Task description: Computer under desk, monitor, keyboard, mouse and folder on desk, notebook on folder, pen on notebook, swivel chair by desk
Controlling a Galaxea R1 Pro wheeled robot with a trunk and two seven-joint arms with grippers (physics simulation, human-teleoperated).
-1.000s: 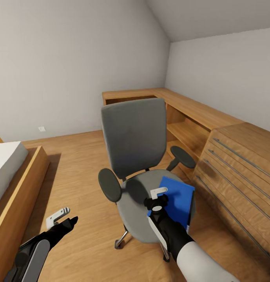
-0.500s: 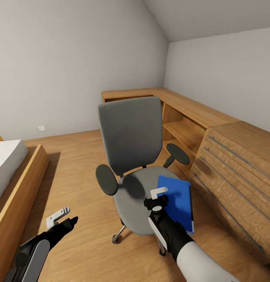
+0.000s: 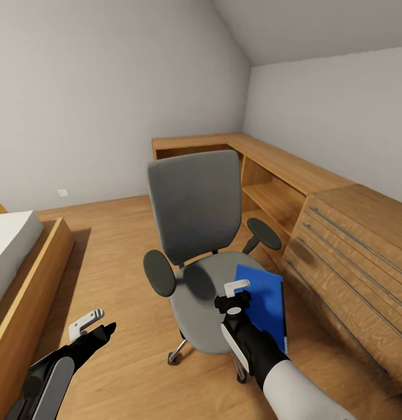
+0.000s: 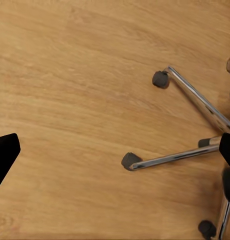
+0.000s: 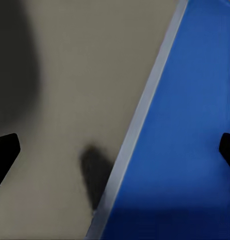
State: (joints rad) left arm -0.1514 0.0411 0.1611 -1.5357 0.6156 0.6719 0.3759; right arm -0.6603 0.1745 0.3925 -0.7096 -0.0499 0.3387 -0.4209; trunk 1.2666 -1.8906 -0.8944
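Observation:
The swivel chair [image 3: 193, 204] stands mid-room with its grey back facing me, black arm pads at both sides and a chrome wheeled base [image 4: 195, 102] on the wood floor. The blue folder [image 3: 266, 303] lies flat on the right part of the grey seat [image 3: 195, 303]. My right gripper [image 3: 236, 293] hangs open just above the folder's left edge; in the right wrist view the folder [image 5: 185, 125] and seat [image 5: 69, 100] lie between the spread fingertips of the right gripper [image 5: 115, 150]. My left gripper [image 3: 95, 325] is open, low over the floor left of the chair, holding nothing.
A light wooden drawer cabinet [image 3: 352, 262] stands close to the chair's right. A low wooden shelf unit [image 3: 271, 169] runs along the back corner. A bed with a wooden frame [image 3: 25, 280] is at the left, with open floor between it and the chair.
The whole picture has shifted slightly left, so the camera moved. Both arms keep their place in the view and both grippers stay open.

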